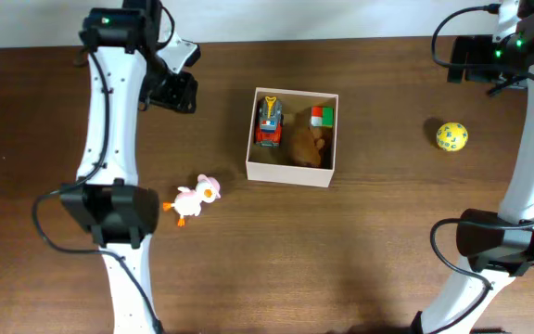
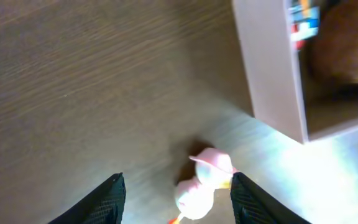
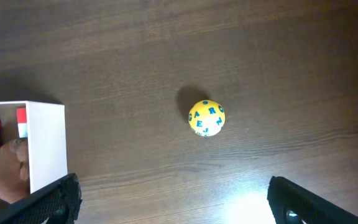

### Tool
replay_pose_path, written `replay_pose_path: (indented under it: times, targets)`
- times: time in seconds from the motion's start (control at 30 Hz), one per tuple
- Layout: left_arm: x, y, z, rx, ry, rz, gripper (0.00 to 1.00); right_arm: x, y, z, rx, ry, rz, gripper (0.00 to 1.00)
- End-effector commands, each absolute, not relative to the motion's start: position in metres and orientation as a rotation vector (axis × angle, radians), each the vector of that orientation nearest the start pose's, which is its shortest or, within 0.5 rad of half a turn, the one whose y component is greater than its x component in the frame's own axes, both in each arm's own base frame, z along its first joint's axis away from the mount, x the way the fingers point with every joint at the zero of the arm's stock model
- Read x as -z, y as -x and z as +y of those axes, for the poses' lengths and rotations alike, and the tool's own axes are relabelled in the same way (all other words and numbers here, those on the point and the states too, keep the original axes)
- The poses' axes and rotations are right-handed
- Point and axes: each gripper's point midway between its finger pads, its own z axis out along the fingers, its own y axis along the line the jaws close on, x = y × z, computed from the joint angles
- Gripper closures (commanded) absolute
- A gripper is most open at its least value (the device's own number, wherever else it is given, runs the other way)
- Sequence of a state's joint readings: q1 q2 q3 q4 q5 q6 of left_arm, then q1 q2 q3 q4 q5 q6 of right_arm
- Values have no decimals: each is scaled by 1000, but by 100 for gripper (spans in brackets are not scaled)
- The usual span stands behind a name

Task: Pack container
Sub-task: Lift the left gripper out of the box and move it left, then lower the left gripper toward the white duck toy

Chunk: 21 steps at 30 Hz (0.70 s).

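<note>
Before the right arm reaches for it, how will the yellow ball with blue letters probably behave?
The yellow ball is round and lies free on the flat table, so a sideways nudge would probably send it rolling. Its curved surface may squirt out of an off-centre grip. It looks small, so likely light.

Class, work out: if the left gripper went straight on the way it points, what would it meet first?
The left gripper would probably meet the pink duck toy first; depth is unclear.

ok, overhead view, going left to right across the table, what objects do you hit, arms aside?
pink duck toy → container → yellow ball
</note>
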<state>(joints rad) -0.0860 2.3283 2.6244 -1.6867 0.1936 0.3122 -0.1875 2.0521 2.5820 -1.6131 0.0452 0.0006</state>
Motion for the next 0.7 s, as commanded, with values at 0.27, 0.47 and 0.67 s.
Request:
replay_pose_path:
  times: [0.27,0.47,0.67]
  targets:
    - [-261,-402,-67,151,-652,2770,40,-307,-430,-92,132,-282,2638,1]
    - [-208,-394,-65,160,-757,2854,41,-307,-430,-92,132,-282,2638,1]
    - [-134,-399,-66,170,-817,2884,41,-307,-430,-92,132,-282,2638,1]
